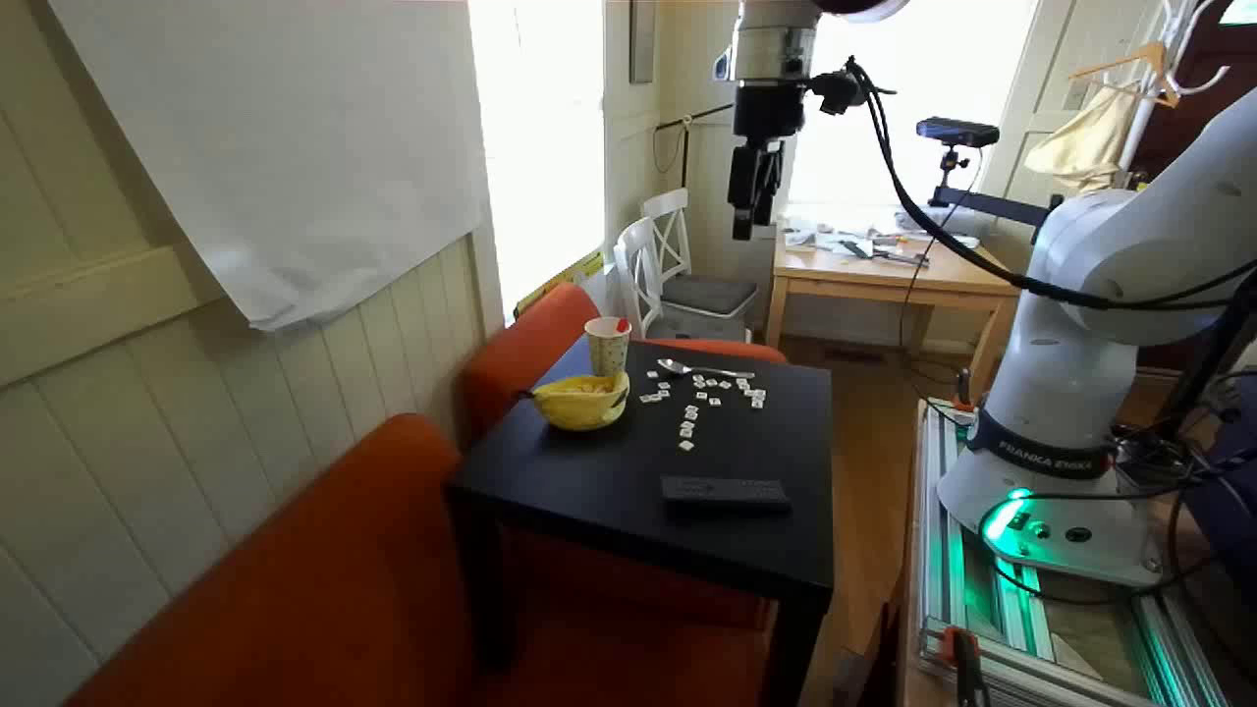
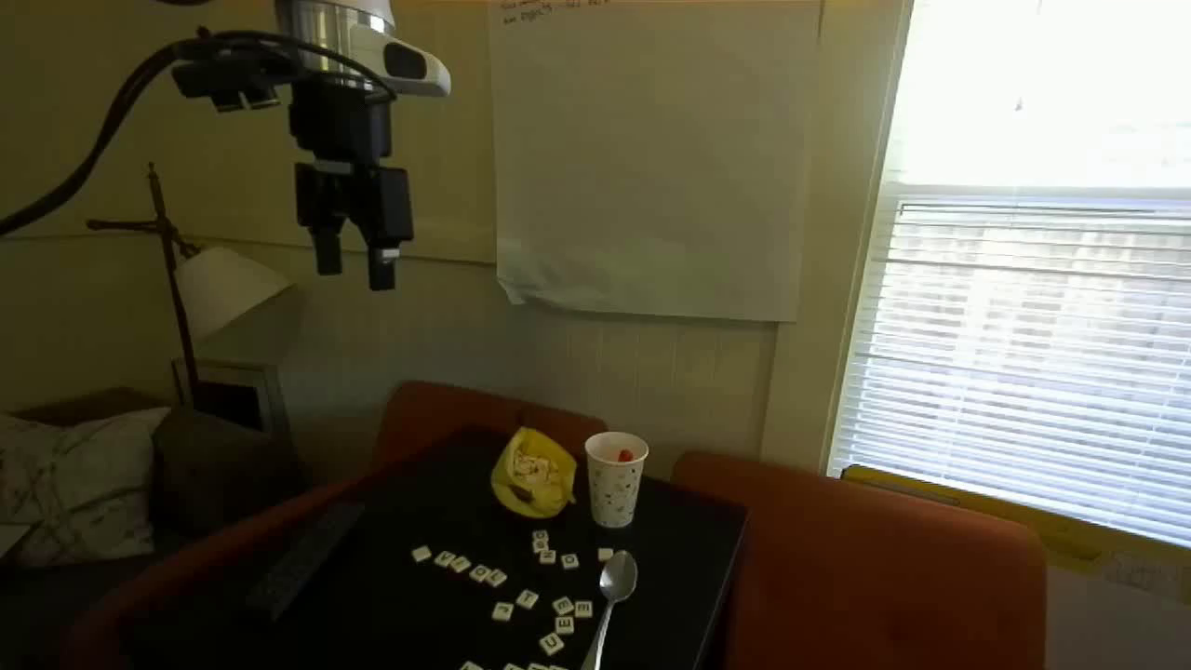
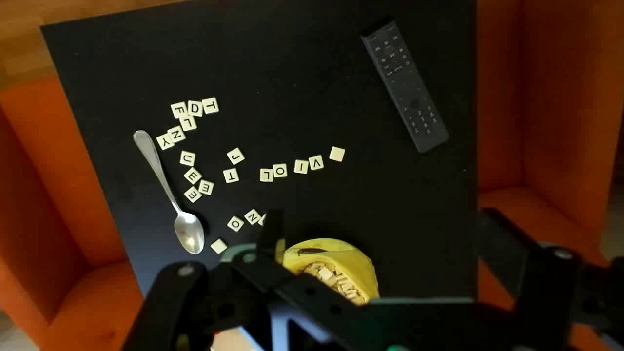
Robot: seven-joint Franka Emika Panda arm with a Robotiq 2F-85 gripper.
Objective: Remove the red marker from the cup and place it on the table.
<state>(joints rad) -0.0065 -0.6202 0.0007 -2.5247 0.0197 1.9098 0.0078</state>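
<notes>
The cup is white with dark speckles and stands upright on the black table (image 1: pixel 579 483) in both exterior views (image 1: pixel 608 353) (image 2: pixel 615 491). The red marker's tip shows at the cup's rim in both exterior views (image 1: pixel 623 325) (image 2: pixel 625 456); the rest of it is hidden inside. My gripper is open and empty, high above the table, in both exterior views (image 1: pixel 754 211) (image 2: pixel 355 268). In the wrist view its fingers (image 3: pixel 387 239) are wide apart. There a pale piece of the cup (image 3: pixel 234 341) shows at the bottom edge, mostly hidden behind the gripper.
A yellow banana-shaped bowl (image 1: pixel 581 405) of tiles stands beside the cup. Several loose letter tiles (image 3: pixel 280 170), a spoon (image 3: pixel 189 231) and a dark remote (image 3: pixel 407 87) lie on the table. Orange seats (image 1: pixel 393 550) stand round it. A wooden desk (image 1: pixel 884 270) is behind.
</notes>
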